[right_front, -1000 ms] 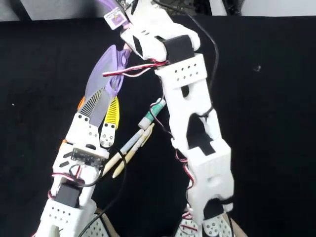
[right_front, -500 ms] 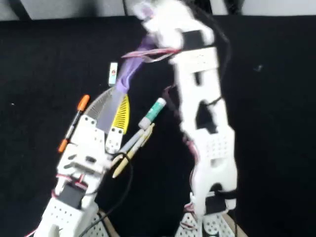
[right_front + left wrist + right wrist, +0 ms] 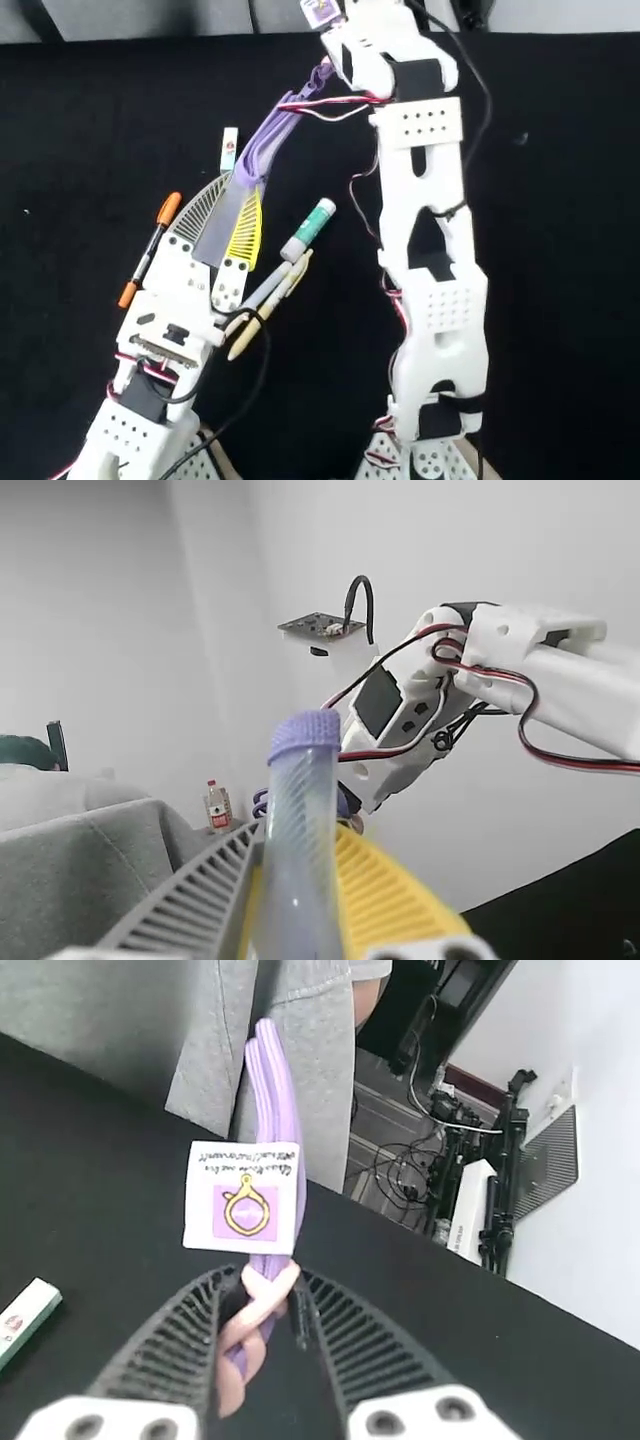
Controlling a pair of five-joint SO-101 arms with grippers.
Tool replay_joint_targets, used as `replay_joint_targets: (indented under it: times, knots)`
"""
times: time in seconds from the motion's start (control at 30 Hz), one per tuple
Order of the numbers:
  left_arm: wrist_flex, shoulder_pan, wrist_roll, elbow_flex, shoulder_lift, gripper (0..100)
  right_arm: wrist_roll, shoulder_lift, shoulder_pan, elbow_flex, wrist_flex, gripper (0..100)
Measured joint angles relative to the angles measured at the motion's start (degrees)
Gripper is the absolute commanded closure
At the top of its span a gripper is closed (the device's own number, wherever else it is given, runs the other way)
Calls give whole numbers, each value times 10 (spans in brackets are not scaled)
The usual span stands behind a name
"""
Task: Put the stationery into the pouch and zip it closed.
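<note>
With my left pincer (image 3: 243, 186) clamped on one end of the pouch (image 3: 270, 140) and my right pincer (image 3: 265, 1290) clamped on the other, stretched taut above the worktop (image 3: 80, 120), a harder pull could tear it loose.

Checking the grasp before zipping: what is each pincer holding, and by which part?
Both hold the purple translucent pouch: the left pincer clamps one end, the right pincer the opposite end, near its paper tag.

The high camera looks steeply down over the black table (image 3: 70, 110). Each wrist camera sits close behind its own fingers (image 3: 165, 1345), sighting along the purple pouch (image 3: 263, 155), which all three views share.
</note>
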Motion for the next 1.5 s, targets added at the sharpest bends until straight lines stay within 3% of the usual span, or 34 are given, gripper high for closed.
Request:
replay_joint_targets:
  times: [0.23,0.43,0.63,0.83,1.2,1.5]
  knots:
    - [3,0,0,-1,0,970,-2,4,4,-48,53,988]
    - [62,0,1,-1,-4,965,-2,-13,10,-167,148,988]
    - [121,0,0,-2,-13,791,-1,-61,4,-266,229,988]
    - [201,-4,3,-9,-15,779,1,-131,-1,-266,240,988]
    - [353,-6,4,-148,-19,766,2,-205,0,-200,225,988]
    - [434,-131,4,-161,-18,766,8,-253,77,-200,232,988]
